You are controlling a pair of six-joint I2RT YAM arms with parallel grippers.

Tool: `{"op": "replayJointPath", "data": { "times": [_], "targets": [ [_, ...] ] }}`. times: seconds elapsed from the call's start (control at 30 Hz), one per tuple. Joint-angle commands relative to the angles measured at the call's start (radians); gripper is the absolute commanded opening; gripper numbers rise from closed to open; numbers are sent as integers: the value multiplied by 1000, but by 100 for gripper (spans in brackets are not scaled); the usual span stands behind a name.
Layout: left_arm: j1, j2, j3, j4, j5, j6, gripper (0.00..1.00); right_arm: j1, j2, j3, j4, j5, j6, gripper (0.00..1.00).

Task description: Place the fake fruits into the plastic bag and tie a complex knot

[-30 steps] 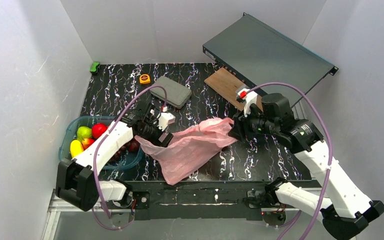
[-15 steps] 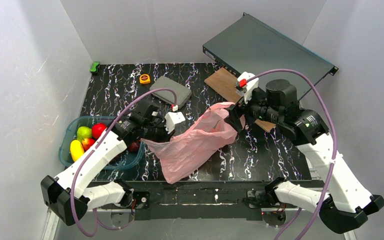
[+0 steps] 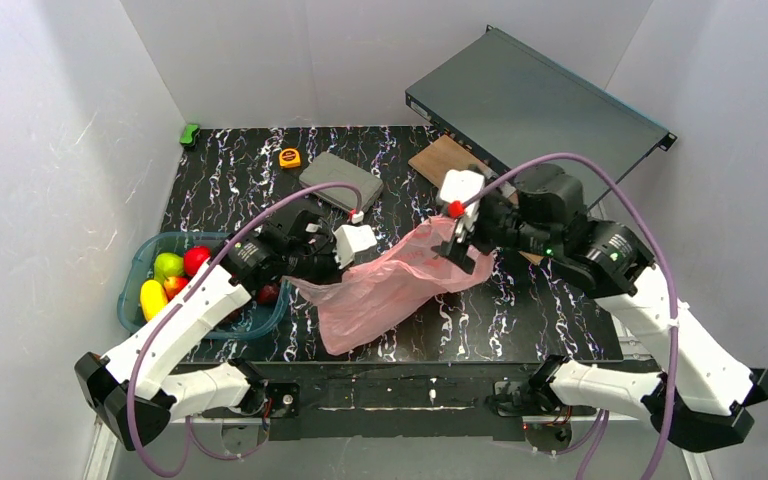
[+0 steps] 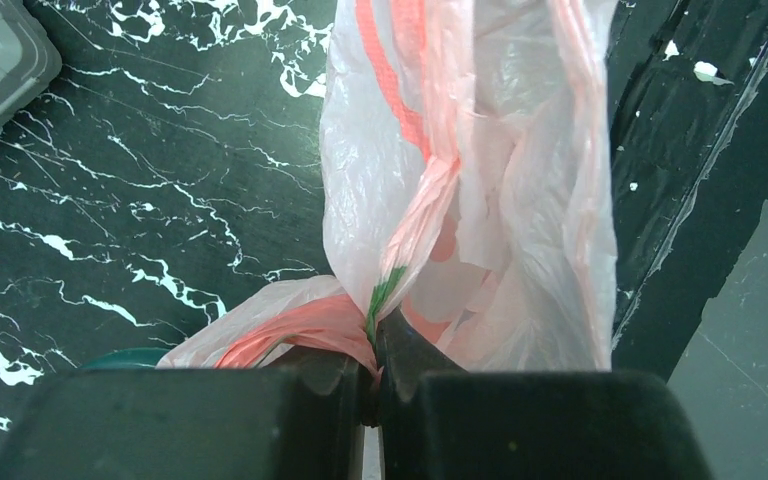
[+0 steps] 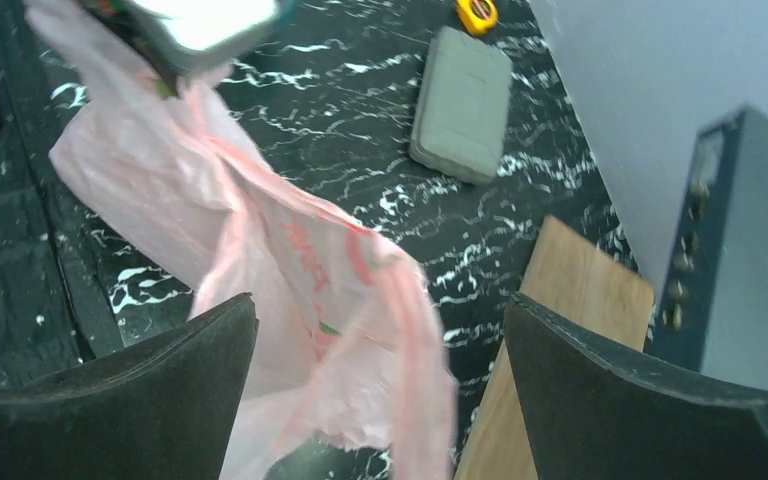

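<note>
The pink plastic bag (image 3: 385, 290) hangs from my left gripper above the table's middle, its right end raised. My left gripper (image 3: 326, 270) is shut on the bag's bunched left edge (image 4: 400, 230), the pink film pinched between the jaws (image 4: 375, 345). My right gripper (image 3: 460, 243) hovers open over the raised right end. In the right wrist view a blurred strip of the bag (image 5: 260, 230) hangs between the wide-apart fingers (image 5: 380, 310) without touching them. The fake fruits, green (image 3: 168, 266), red (image 3: 197, 260) and yellow (image 3: 151, 296), sit in the teal tub (image 3: 132, 280). No knot is in view.
A grey case (image 3: 340, 183), a yellow tape measure (image 3: 289, 157) and a green toy (image 3: 190, 134) lie at the back. A wooden board (image 3: 438, 160) and a tilted dark rack unit (image 3: 530, 105) stand at the back right, close behind my right gripper.
My left gripper has shut on the bag's left edge. My right gripper lifted the bag's right end, opened wide and shifted left.
</note>
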Motion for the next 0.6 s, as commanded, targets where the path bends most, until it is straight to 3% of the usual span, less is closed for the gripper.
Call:
{"op": "replayJointPath", "data": {
  "times": [0.0, 0.17, 0.27, 0.33, 0.43, 0.57],
  "targets": [
    [-18, -15, 48, -20, -15, 17, 1, 140, 45, 7, 20, 82, -138, 98],
    [-19, -51, 40, -24, 1, 64, 0, 180, 135, -82, 19, 260, -193, 98],
    [-18, -115, -12, -14, 2, 123, 0, 122, 138, -146, 78, 337, -224, 90],
    [-18, -149, -44, -9, -19, 159, 0, 74, 125, -177, 97, 330, -232, 86],
    [-18, -184, -75, -10, -30, 203, 0, 35, 99, -149, 5, 273, -218, 97],
    [-18, -171, -50, -22, -31, 197, 0, 10, -5, -116, -84, 98, -207, 99]
  ]
}}
